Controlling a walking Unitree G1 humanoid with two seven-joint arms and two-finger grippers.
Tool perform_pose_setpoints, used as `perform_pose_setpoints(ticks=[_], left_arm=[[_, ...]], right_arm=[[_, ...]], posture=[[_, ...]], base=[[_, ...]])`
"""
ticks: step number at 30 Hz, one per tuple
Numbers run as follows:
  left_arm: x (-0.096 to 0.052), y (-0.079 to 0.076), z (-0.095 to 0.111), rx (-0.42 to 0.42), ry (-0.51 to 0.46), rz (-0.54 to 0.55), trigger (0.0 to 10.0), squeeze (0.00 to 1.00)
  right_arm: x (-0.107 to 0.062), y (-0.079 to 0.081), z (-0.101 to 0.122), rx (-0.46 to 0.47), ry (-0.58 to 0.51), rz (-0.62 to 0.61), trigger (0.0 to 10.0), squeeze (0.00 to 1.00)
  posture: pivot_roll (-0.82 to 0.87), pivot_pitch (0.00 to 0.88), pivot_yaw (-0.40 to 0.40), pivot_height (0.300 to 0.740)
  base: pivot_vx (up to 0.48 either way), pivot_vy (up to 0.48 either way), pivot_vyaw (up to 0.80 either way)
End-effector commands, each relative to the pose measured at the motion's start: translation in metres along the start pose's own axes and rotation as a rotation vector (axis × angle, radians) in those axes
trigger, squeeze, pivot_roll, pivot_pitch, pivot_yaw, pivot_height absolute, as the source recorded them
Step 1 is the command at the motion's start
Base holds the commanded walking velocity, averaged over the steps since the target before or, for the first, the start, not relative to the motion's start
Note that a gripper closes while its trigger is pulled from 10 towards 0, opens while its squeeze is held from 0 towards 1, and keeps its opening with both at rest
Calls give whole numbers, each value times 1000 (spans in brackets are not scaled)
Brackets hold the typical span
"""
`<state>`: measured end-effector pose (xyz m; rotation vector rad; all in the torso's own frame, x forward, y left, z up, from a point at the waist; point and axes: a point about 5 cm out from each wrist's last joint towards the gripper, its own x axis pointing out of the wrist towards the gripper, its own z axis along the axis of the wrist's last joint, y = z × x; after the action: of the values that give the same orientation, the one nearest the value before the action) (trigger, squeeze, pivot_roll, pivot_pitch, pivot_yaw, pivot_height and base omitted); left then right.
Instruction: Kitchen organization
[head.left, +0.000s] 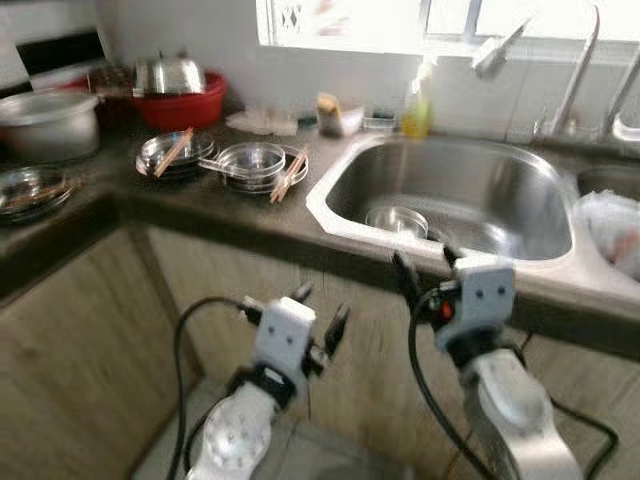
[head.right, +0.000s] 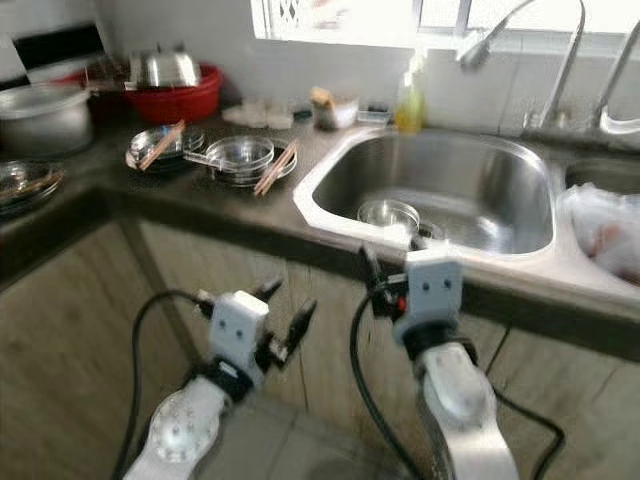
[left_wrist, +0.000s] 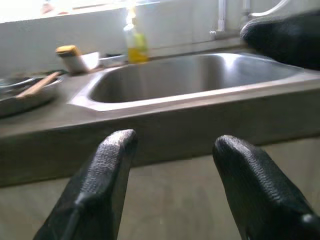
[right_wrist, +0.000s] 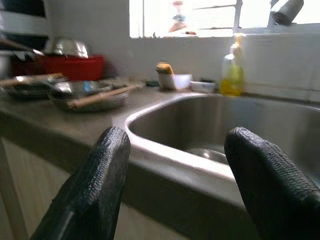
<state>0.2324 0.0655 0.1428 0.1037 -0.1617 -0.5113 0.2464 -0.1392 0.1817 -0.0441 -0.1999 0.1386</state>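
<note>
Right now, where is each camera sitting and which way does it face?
Left eye: on the head, looking down at the sink; both arms show, left claw, right claw.
Right eye: beside it, same scene.
Left wrist: below the counter edge, facing the sink between its open fingers.
Right wrist: likewise, fingers open.
Both wrists share the yellow soap bottle.

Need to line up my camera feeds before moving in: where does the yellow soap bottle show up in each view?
Left eye view: soap bottle behind the sink, under the window.
Right eye view: bottle at top centre, same spot behind the sink.
Left wrist view: bottle beyond the sink's far rim.
Right wrist view: bottle behind the sink, against the wall.
Shared landmark: the sink.
</note>
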Motion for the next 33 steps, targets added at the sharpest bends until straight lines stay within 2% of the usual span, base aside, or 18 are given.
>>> perform_pose_setpoints(ticks=[1, 13, 21, 28, 31, 33], left_arm=[[0, 3, 1, 14, -3, 11, 10000, 0], [-1, 3, 0, 14, 2, 13, 10000, 0], [4, 2, 8, 11, -25, 11, 10000, 0], [5, 4, 5, 10, -10, 31, 10000, 0], [5, 7, 4, -27, 9, 56, 10000, 0], [5, 7, 4, -10, 4, 44, 10000, 0]], right_arm=[[1, 2, 1, 6, -5, -3, 10000, 0], [0, 3, -5, 5, 17, 3, 10000, 0], [0, 4, -8, 2, 25, 10, 10000, 0], [-1, 4, -10, -8, 33, 11, 10000, 0], [-1, 3, -13, -14, 55, 2, 10000, 0], [-1, 3, -15, -20, 67, 6, 10000, 0]], posture=[[-4, 0, -14, 740], [-2, 0, -16, 740], [-3, 0, -15, 740], [-6, 0, -12, 740], [-7, 0, -11, 740], [-7, 0, -12, 740]], base=[[-322, 0, 0], [-318, 0, 0], [-319, 0, 0], [0, 0, 0], [0, 0, 0], [0, 0, 0]])
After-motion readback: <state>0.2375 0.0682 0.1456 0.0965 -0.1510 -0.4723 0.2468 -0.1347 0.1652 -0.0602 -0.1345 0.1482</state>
